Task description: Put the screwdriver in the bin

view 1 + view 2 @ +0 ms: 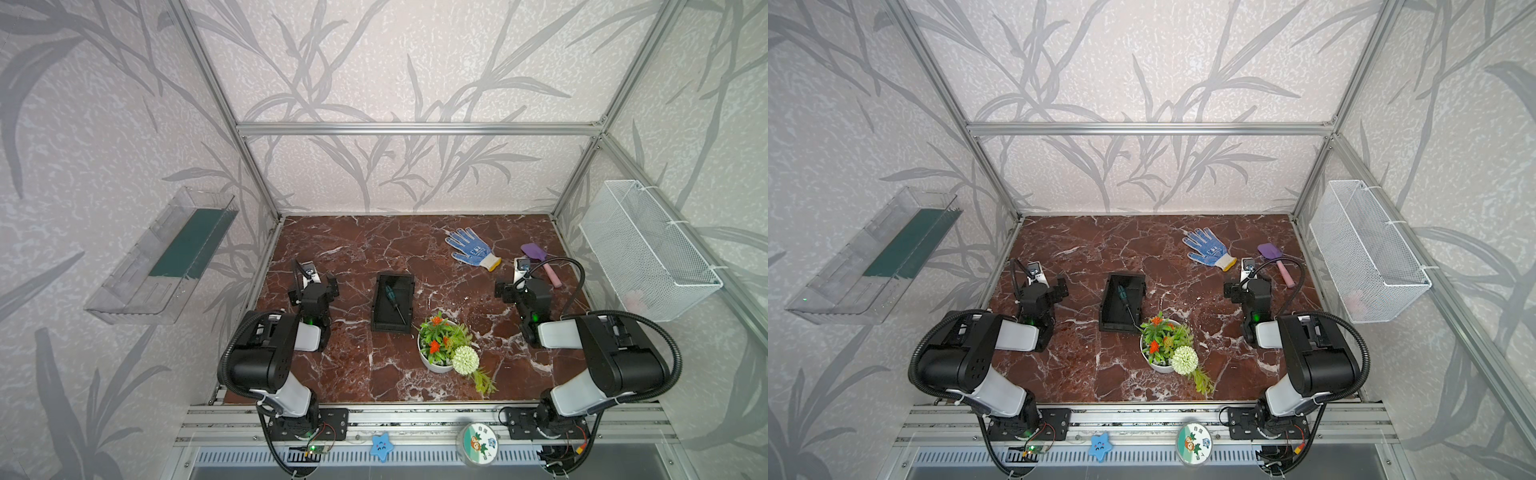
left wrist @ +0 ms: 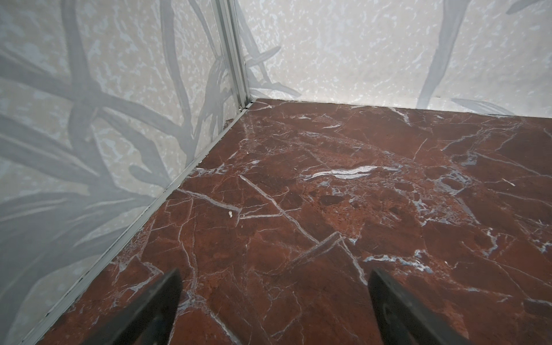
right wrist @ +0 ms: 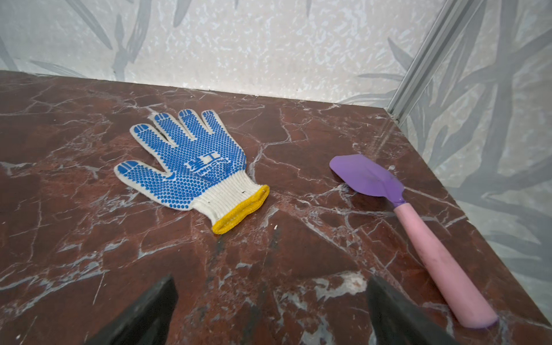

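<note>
Holding nothing, my left gripper (image 2: pixel 274 274) gapes over the bare marble tabletop (image 2: pixel 328 179), my right gripper (image 3: pixel 272 280) equally wide near the glove (image 3: pixel 191 167) and spatula (image 3: pixel 418 227); the screwdriver (image 1: pixel 395 303) lies slanted inside the bin (image 1: pixel 384 318)

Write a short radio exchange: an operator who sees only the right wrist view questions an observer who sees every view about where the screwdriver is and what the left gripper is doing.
Operator: My view shows only a glove, a spatula and the open right gripper. Where is the screwdriver?
Observer: In both top views the screwdriver lies inside the black bin, near the middle of the table.
Operator: Is the left gripper holding anything?
Observer: No. The left wrist view shows the left gripper open above the table, with nothing in it.
</note>
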